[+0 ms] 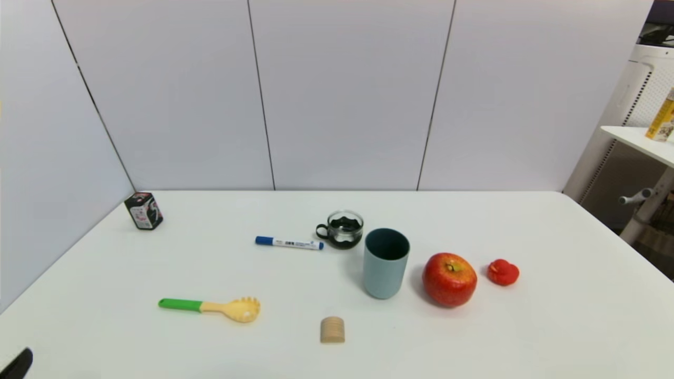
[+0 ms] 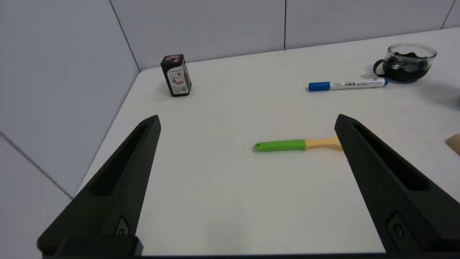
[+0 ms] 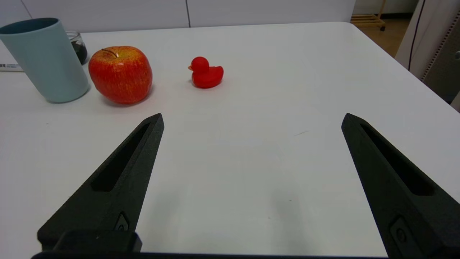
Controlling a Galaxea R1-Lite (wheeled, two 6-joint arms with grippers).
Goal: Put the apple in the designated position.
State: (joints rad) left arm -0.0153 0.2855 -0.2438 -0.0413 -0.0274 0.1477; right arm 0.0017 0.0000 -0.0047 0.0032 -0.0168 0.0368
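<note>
The apple (image 1: 449, 279), glossy red with yellow patches and a short stem, rests on the white table (image 1: 553, 326) right of centre, between a blue-grey cup (image 1: 385, 262) and a small red toy duck (image 1: 503, 272). The right wrist view shows the apple (image 3: 120, 73) ahead, well beyond my right gripper (image 3: 251, 120), which is open and empty near the table's front. My left gripper (image 2: 246, 120) is open and empty over the table's left front; only a black tip (image 1: 18, 363) of it shows in the head view. The designated position bears no mark I can pick out.
A blue marker (image 1: 289, 242) and a glass cup (image 1: 342, 229) with a black holder lie behind the blue-grey cup. A green-handled yellow pasta spoon (image 1: 210, 307), a wooden cylinder (image 1: 332, 330) and a small black tin (image 1: 143, 210) occupy the left and front. A shelf (image 1: 640, 138) stands off the right edge.
</note>
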